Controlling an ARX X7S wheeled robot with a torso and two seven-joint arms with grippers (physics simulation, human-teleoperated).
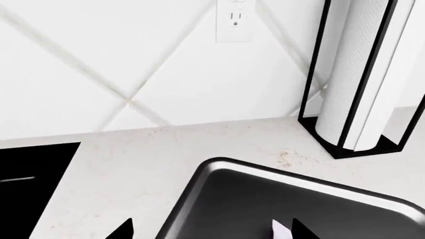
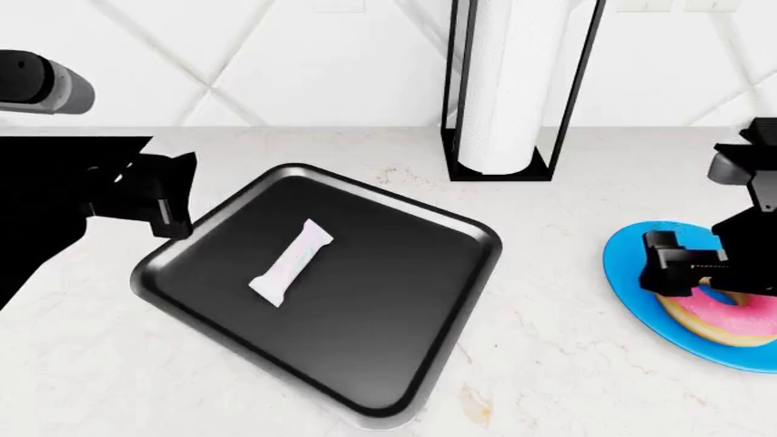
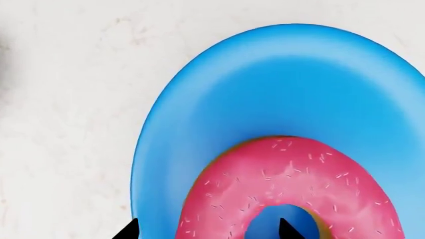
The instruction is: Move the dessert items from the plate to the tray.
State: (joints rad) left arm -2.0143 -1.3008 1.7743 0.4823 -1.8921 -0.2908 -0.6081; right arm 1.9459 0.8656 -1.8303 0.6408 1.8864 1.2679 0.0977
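Head view: half done by my read, one dessert moved, one left.
Wrapped bar (image 2: pixel 291 264): lying flat inside the black tray (image 2: pixel 401 364), near its centre-left. Done.
Pink-iced donut (image 2: pixel 729 319): on the blue plate (image 2: pixel 625 264), at 3 o'clock from the tray, well apart. Not moved.
My right gripper (image 2: pixel 692 273): over the donut; right wrist view shows two fingertips spread, one outside the donut (image 3: pixel 292 184), one by its hole, nothing held. Open.
My left gripper (image 2: pixel 164 196): at the tray's 10 o'clock corner, empty; left wrist view shows tips apart over the tray rim (image 1: pixel 199 172).
Paper towel holder (image 2: pixel 510 82): at 12 o'clock, clear of my path.
Left to do: pinch the donut's ring, carry to the tray.
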